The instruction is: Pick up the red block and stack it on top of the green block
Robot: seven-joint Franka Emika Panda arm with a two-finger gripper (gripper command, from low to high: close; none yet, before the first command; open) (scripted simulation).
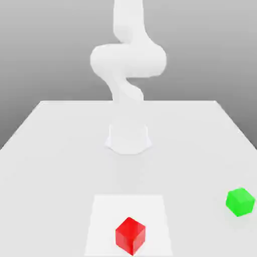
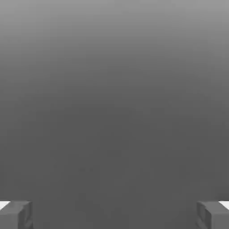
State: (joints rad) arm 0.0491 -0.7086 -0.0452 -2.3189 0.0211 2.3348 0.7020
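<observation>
Near six o'clock on the exterior view's table, the red block sits on a white square, turned cornerwise; the green block lies at about two o'clock from it. The gripper stands open and empty, its bearing to red hard to judge.

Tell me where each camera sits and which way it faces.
Exterior view: off the arm, looking slightly down across the table toward the arm and its base, with the red block and green block nearer the camera.
Hand view: on the hand, looking out past two open fingers at grey backdrop.
Shared: grey backdrop and parts of one robot.
</observation>
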